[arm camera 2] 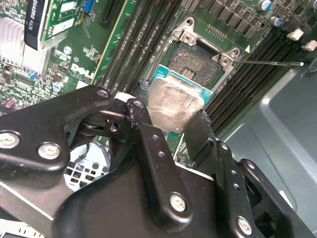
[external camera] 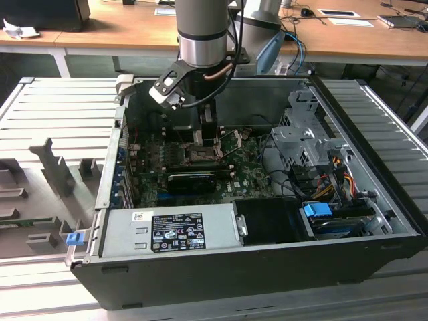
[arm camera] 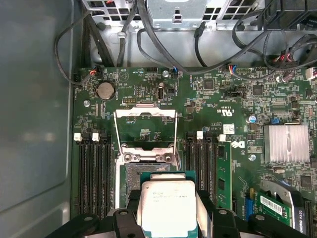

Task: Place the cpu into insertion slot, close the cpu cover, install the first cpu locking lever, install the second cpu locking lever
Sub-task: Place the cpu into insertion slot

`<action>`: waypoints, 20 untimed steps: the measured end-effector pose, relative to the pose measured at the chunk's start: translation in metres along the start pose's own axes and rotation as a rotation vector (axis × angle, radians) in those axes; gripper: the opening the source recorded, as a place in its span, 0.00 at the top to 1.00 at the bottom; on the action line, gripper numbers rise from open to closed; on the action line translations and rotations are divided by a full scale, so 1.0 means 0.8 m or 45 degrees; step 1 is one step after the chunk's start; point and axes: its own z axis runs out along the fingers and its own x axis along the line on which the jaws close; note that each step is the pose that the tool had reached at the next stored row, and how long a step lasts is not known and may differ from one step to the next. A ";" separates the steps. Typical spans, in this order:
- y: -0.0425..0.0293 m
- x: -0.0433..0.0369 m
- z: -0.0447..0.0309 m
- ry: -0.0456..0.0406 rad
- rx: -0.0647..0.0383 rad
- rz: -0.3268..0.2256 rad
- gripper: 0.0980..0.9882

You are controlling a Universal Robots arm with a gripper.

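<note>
My gripper [arm camera 2: 168,118] is shut on the cpu [arm camera 2: 171,105], a pale silver square chip on a teal base, pinched at two opposite edges between the black fingers [arm camera 2: 148,144]. The chip hangs tilted just above and partly over the insertion slot [arm camera 2: 200,62], whose dark contact field lies bare inside its grey rim. In the first wrist view the cpu [arm camera: 166,206] covers the near part of the insertion slot [arm camera: 134,174]. The cpu cover [arm camera: 146,113] is swung open beyond it. A thin locking lever [arm camera 2: 272,62] sticks out free. In the exterior view the gripper [external camera: 200,137] is low inside the case.
Black memory slots [arm camera: 94,173] flank the socket on both sides. A long black card [external camera: 190,180], a finned heat sink [arm camera: 290,144], a grey power supply [external camera: 167,231] and a drive cage [external camera: 301,134] with cables crowd the case. The case wall [arm camera: 34,124] stands close.
</note>
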 end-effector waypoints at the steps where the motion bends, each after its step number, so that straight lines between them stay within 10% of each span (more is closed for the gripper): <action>1: 0.0000 0.000 0.0001 0.000 0.000 0.000 0.52; 20: -0.0009 0.001 0.0063 0.001 0.000 0.000 0.52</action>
